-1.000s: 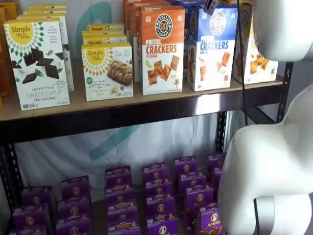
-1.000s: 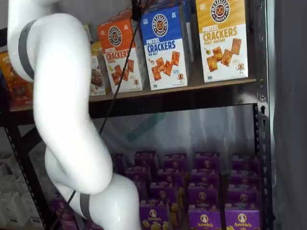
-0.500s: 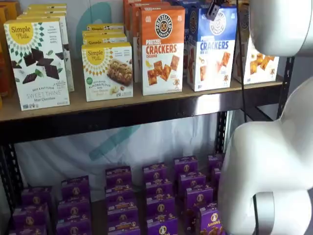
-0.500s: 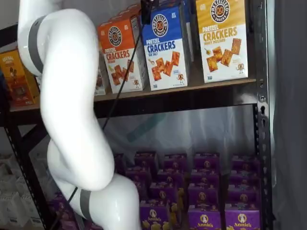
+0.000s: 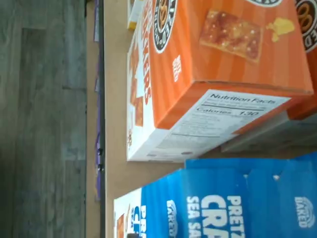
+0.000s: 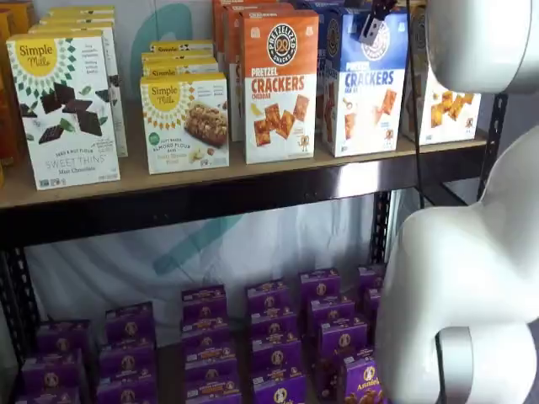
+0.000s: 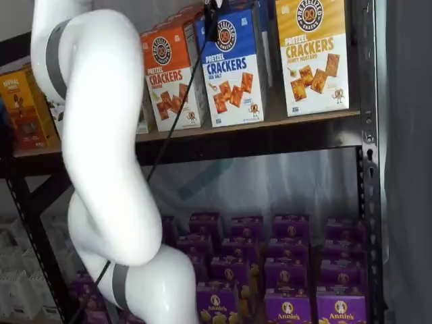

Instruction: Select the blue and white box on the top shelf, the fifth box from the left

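The blue and white box point(image 6: 366, 84) stands on the top shelf point(image 6: 253, 174), with blue "CRACKERS" lettering and orange crackers pictured. It also shows in a shelf view point(image 7: 233, 67). In the wrist view its blue top face point(image 5: 223, 203) lies close below the camera, beside the tan shelf board point(image 5: 114, 99). My gripper point(image 6: 370, 23) hangs from the view's top edge in front of the box's upper part, with a cable beside it. It shows in a shelf view point(image 7: 210, 20) as dark fingers at the box's top. No gap between the fingers shows.
An orange Pretzel Crackers carton point(image 6: 280, 84) stands just left of the blue box, and a yellow cracker carton point(image 7: 312, 54) just right. Simple Mills boxes point(image 6: 63, 105) stand further left. Purple boxes point(image 6: 269, 337) fill the lower shelf. My white arm point(image 7: 101, 135) stands before the shelves.
The gripper has moved a little down and to the right, onto the top of the blue and white box. The white arm has swung with it.
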Motion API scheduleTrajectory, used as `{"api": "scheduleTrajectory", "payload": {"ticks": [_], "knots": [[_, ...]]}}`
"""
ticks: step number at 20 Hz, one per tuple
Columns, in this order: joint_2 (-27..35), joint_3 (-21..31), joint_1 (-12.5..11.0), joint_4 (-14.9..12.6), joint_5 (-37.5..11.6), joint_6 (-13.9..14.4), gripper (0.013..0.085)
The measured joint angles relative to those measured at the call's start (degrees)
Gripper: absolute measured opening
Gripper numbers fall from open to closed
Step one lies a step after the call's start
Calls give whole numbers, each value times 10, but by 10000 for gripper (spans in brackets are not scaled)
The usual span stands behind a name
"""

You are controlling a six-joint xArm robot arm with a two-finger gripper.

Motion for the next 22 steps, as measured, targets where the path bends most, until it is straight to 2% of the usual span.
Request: {"api": "scheduleTrajectory", "payload": {"ticks": [4,11,20,22], "knots": [[6,-7,4,-12,16,0,850],[-4,8,9,-22,11,0,850],[-12,19,12,-25,9,2,850],[-12,18,12,-25,11,2,770]]}}
